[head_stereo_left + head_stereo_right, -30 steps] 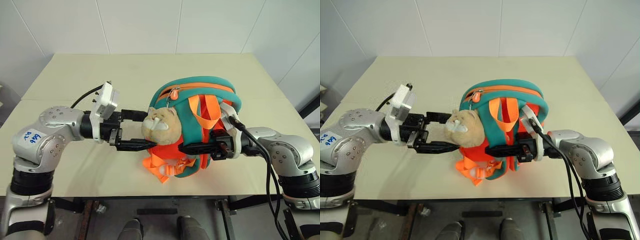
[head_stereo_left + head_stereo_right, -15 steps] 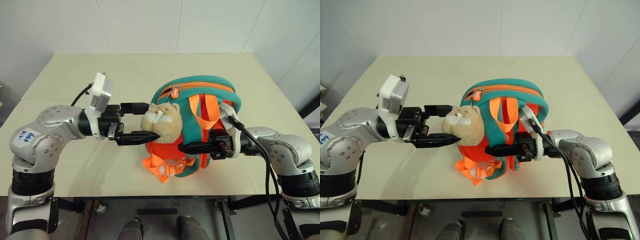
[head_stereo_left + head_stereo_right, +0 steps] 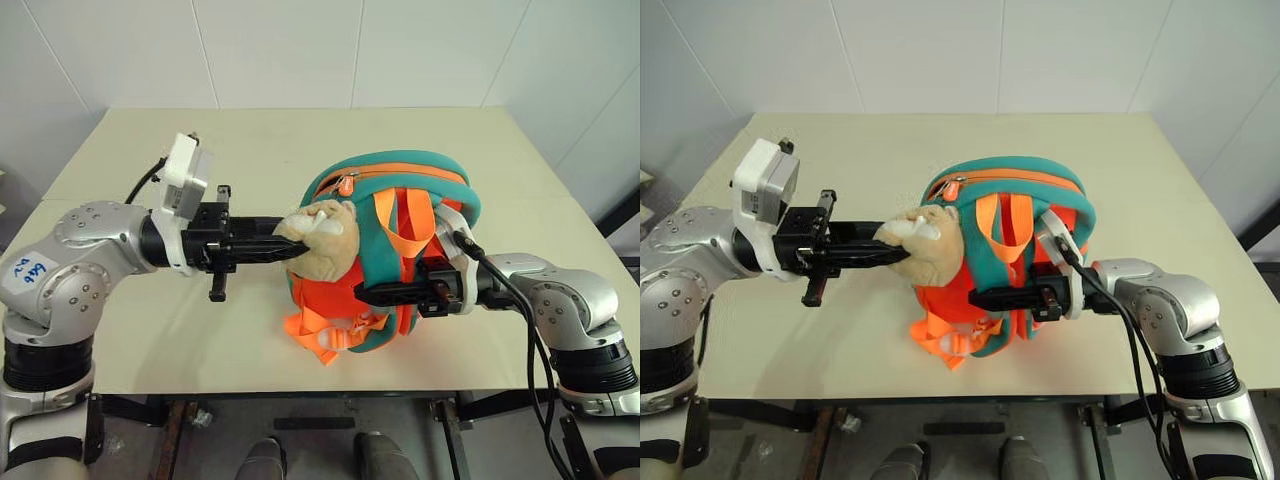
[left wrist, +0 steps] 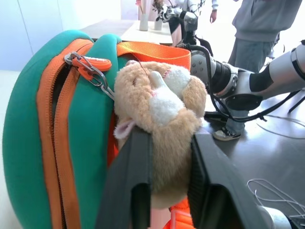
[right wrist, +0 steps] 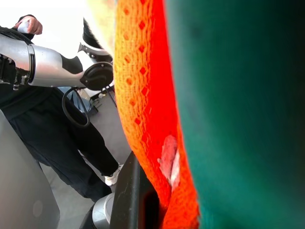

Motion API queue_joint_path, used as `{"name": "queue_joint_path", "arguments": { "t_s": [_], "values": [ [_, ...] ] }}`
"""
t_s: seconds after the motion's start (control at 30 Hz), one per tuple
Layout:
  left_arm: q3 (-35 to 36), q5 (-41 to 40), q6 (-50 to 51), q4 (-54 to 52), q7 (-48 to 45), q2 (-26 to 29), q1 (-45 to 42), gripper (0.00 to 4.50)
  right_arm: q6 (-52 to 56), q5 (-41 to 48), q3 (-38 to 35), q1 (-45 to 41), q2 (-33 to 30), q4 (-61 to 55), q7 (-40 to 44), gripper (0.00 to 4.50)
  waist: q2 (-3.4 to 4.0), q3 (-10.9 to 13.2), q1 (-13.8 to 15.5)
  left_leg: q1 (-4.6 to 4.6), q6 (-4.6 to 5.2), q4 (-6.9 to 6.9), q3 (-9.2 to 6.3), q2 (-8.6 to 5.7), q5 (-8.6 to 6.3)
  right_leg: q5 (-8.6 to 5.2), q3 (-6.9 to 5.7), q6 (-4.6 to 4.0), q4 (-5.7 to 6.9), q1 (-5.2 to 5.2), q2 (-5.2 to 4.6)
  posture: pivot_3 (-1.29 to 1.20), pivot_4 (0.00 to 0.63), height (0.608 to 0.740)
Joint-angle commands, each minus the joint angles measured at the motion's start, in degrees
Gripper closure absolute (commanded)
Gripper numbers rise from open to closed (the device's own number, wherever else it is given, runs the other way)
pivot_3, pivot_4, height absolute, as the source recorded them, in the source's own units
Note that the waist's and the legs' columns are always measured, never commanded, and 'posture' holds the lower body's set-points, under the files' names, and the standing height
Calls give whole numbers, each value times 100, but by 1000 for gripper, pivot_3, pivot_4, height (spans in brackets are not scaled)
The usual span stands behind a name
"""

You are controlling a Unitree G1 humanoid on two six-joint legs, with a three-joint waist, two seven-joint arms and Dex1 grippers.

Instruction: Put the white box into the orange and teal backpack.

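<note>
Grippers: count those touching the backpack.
2. The left gripper pinches the plush head on the backpack; the right gripper clamps its teal strap.

a white sticker (image 3: pixel 33 270) on the left arm (image 3: pixel 75 265) carries blue handwriting, but the marks are too small and slanted to make out for sure. no other text, brand or number can be read anywhere.
</note>
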Motion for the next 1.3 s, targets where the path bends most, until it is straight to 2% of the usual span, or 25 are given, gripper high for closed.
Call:
{"name": "queue_joint_path", "arguments": {
  "t_s": [0.03, 0.1, 0.2, 0.33, 0.5, 0.7, 0.83, 0.9, 0.97, 1.07, 1.3],
  "values": [
    [539, 293, -258, 497, -145, 572, 1, 3713, -73, 60, -128, 43, 6, -137, -19, 4452, 0, 0, -11, 0, 0, 0, 0, 0, 0, 0, 0, 0, 0, 0, 0, 0, 150, 740],
    [759, 431, -354, 724, -304, 934, 278, 3713, -23, 140, -240, 135, -11, -235, -108, 4452, 0, 0, -27, 0, 0, -2, 0, 0, 0, 0, 0, -1, -1, 0, 0, 0, 150, 740],
    [858, 692, -614, 1106, -451, 1174, 667, 3713, -25, 144, -293, 270, -50, -322, -177, 4452, 1, 0, -9, 1, 2, -11, 1, 1, -1, -3, 0, -5, -5, -1, -1, 0, 150, 740],
    [251, 1606, -1488, 1619, -752, 1255, 1446, 3713, 21, 256, -402, 471, 19, -494, -402, 4452, 0, 0, 2, 4, 2, -11, 2, 1, -2, -5, 0, -8, -5, 2, -3, 0, 150, 740],
    [-524, 2232, -2236, 2095, -783, 706, 1936, 3713, 85, 470, -529, 717, 126, -714, -754, 4452, 0, 0, 15, 8, 2, -14, 3, 3, -2, -6, 0, -15, -6, 4, -2, 0, 150, 740],
    [-1068, 2807, -2906, 2797, -732, 139, 2135, 3713, 65, 644, -667, 882, 255, -736, -1177, 4452, -1, -2, 7, 10, 3, -13, 2, 5, -2, -5, 0, -15, -5, 6, -3, 0, 150, 740],
    [-980, 2859, -3253, 3058, -636, -75, 2126, 3713, -275, 384, -754, 927, 385, -570, -1391, 4452, -1, -5, 16, 24, 3, -12, 2, 5, -2, -5, 0, -15, -6, 21, -3, 0, 150, 740],
    [-792, 2533, -2937, 2772, -671, -38, 2110, 3713, -512, 254, -833, 917, 432, -569, -1503, 4452, -1, -5, 14, 31, 4, -9, 2, 3, -1, -3, 0, -16, -9, 32, -5, 0, 150, 740],
    [-609, 2394, -2808, 2472, -577, -15, 2127, 3731, -680, 140, -901, 929, 379, -582, -1549, 3737, 0, -4, 9, 31, 8, -8, 2, 3, 1, -3, 0, -29, -14, 35, -5, 0, 150, 740],
    [-263, 2025, -2289, 1788, -540, 163, 2325, 3062, -921, 20, -1069, 963, 198, -692, -1451, 2873, 0, -4, 0, 29, 9, -8, 1, 4, 3, -1, 0, -30, -16, 35, -6, 0, 150, 740],
    [434, 1889, -2232, 1027, -80, 122, 2582, 835, -1759, -859, -1218, 1436, -604, -434, -987, 465, 2, -2, 45, 18, 9, -17, -1, 5, -2, 3, -6, -18, -29, 28, -7, 0, 150, 740]
  ]
}}
